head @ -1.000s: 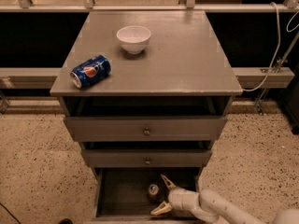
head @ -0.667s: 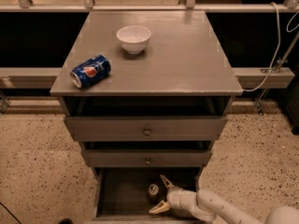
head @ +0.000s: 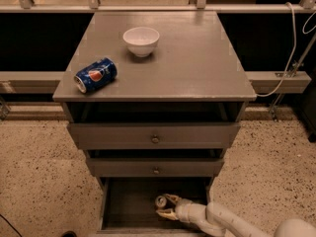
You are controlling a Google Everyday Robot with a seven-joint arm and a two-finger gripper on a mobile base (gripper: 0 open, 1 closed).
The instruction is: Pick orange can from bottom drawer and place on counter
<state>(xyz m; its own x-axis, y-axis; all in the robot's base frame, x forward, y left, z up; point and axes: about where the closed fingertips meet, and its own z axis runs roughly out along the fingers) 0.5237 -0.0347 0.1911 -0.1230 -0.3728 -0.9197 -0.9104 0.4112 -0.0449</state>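
Camera view: the bottom drawer (head: 126, 210) is seen pulled open below the front edge of the counter (head: 197, 58), so access to its contents has already been gained. The orange can (head: 160, 200) is found standing inside that drawer, right of the middle, and only its silver top can be made out. The gripper (head: 163, 206) has been reached into the drawer from the right, and its jaws are spread, one on each side of the can. Whether the can is actually touched by them cannot be told. The can has not been lifted, so the grasp is judged to be the step in hand. The squeeze, the lift out of the drawer and the placing on the counter are all left to be done, and the task is judged to be well short of halfway. By count, three drawers are seen, and the upper two (head: 113, 136) (head: 123, 168) are fitted with one small knob each. Two cans are counted: the orange one in the drawer and a blue can (head: 96, 75) laid on its side near the front left corner of the counter. One white bowl (head: 141, 40) is set toward the back edge, left of the middle. One arm (head: 222, 221) and one gripper are present.
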